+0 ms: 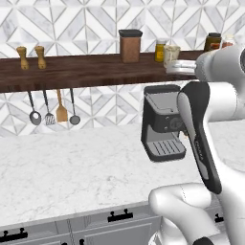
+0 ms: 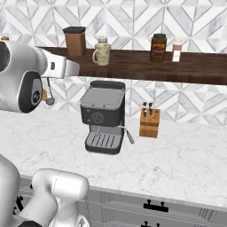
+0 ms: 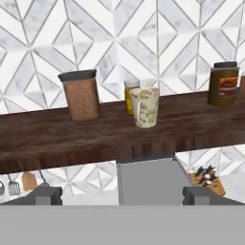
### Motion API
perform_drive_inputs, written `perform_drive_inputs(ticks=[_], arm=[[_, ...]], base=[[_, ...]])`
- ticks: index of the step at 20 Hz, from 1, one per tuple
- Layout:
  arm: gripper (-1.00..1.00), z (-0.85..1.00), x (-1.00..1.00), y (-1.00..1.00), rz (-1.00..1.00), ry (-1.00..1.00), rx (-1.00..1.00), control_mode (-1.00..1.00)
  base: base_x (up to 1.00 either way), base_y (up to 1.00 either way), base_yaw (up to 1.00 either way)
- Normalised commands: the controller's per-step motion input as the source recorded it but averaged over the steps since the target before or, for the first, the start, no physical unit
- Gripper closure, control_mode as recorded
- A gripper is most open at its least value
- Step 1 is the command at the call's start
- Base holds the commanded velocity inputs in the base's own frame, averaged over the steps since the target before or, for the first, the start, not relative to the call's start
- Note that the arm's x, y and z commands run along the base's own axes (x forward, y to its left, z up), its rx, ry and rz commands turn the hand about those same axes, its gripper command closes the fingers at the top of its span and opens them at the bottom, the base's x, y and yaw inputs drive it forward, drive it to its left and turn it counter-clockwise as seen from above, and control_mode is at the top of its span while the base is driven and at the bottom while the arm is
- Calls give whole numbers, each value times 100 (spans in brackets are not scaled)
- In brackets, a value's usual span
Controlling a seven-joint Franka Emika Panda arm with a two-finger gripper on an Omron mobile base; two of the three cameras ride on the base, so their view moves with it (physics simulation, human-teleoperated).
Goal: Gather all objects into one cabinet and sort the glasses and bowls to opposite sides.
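On the left base view, a marble counter (image 1: pixel 72 167) runs under a dark wooden shelf (image 1: pixel 72 72) carrying a brown canister (image 1: pixel 130 46) and a cream mug (image 1: pixel 171 55); utensils (image 1: pixel 52 112) hang below. Right base view: coffee machine (image 2: pixel 103 116) and knife block (image 2: pixel 149 122) stand apart on the counter, grey drawers (image 2: pixel 155 208) beneath. Hand view: gripper (image 3: pixel 122 196) jaws spread wide, grasping nothing, facing the mug on the shelf beside a yellow jar (image 3: pixel 130 95).
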Motion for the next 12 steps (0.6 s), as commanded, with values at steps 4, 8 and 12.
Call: perform_drive_inputs(ticks=[4, 8, 12], arm=[[-100, 0, 48, -32, 0, 2, 0, -100], [-100, -2, 41, -12, 0, 0, 0, -100], [-100, -36, 27, -5, 0, -8, 0, -100]], base=[[0, 0, 0], [0, 0, 0], [0, 0, 0]])
